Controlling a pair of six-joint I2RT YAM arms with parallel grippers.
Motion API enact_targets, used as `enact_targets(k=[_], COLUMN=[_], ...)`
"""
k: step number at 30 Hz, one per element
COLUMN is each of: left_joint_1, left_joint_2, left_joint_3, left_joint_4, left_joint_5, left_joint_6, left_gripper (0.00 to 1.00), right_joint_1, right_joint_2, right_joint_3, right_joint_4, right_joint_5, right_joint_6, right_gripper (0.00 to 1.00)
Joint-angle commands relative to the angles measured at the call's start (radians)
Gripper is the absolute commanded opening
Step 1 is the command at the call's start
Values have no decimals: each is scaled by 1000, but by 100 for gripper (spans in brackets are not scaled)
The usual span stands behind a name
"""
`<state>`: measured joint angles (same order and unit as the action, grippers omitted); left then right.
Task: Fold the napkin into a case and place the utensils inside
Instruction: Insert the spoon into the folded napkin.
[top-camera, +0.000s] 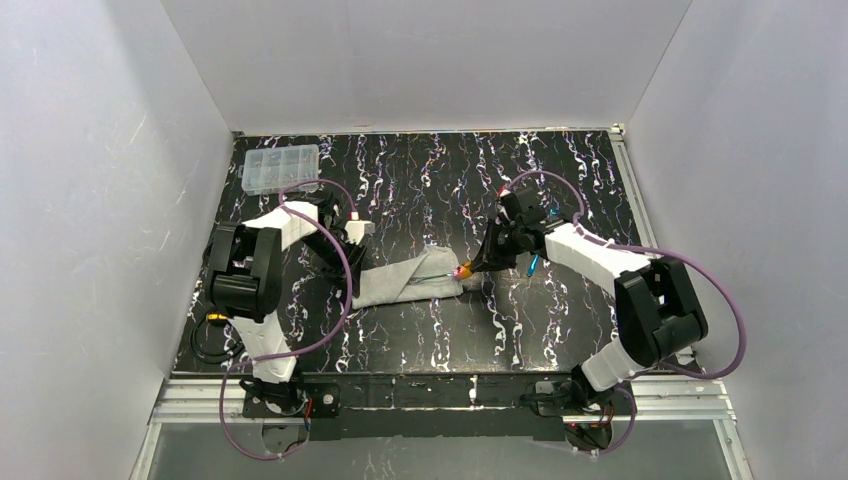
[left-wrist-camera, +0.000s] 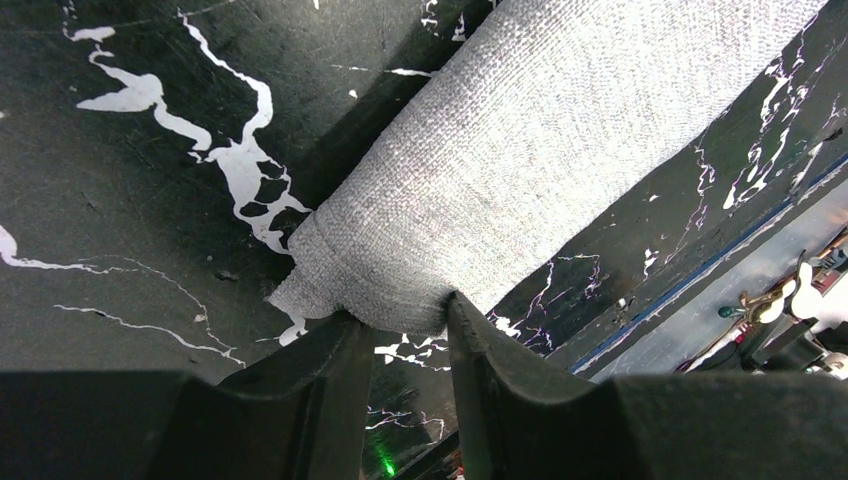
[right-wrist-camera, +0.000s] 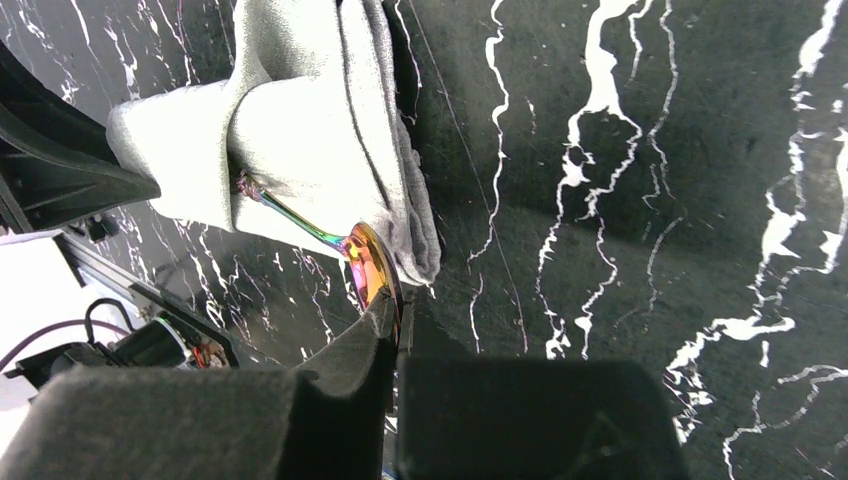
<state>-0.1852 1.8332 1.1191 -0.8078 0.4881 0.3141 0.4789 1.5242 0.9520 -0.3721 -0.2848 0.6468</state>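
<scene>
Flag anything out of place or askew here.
One blue utensil lies loose on the table, to the right of the case, not inside it. The iridescent spoon, pinched in the right tool, is only partly in the case, with its bowl sticking out.

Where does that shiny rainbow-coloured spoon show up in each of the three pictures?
Top external: the spoon is mid-table, at the right end of the grey cloth case.
Left wrist: not in view.
Right wrist: centre, handle tucked into the case, bowl in the right gripper.
Shared landmark: the grey cloth case.
</scene>
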Motion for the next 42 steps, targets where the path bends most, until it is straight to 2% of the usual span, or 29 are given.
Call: enact_targets(k=[1, 16, 28, 33, 35, 39, 41, 42], left_joint_1=[1, 0, -1, -2, -1, -1, -1, -1], left_joint_2=[21, 24, 18, 12, 10, 8, 8, 7], left_joint_3=[-1, -8, -5, -9, -9, -4, -2, 1], left_joint_4=[-11, -8, -19, -21, -24, -30, -31, -33], left_joint_5=[29, 40, 42, 41, 40, 38, 36, 35], left_joint_6=[13, 11, 23, 27, 29, 32, 32, 32], left_gripper=[30, 28, 28, 27, 27, 27, 28, 28], right_joint_1=[33, 156, 173, 185, 193, 197, 194, 186], right_joint_2=[26, 180, 182, 197, 210, 191, 154, 138], right_joint_3=[-9, 37, 26, 21, 29, 70, 100, 119], right_joint_4=[102, 289, 320, 339, 333, 211, 130, 90], right_joint_5=[-44, -41, 21, 13, 4, 25, 65, 78], right_joint_6=[37, 130, 128, 129, 122, 64, 28, 10], right_gripper=[1, 1, 1, 7, 14, 55, 69, 71])
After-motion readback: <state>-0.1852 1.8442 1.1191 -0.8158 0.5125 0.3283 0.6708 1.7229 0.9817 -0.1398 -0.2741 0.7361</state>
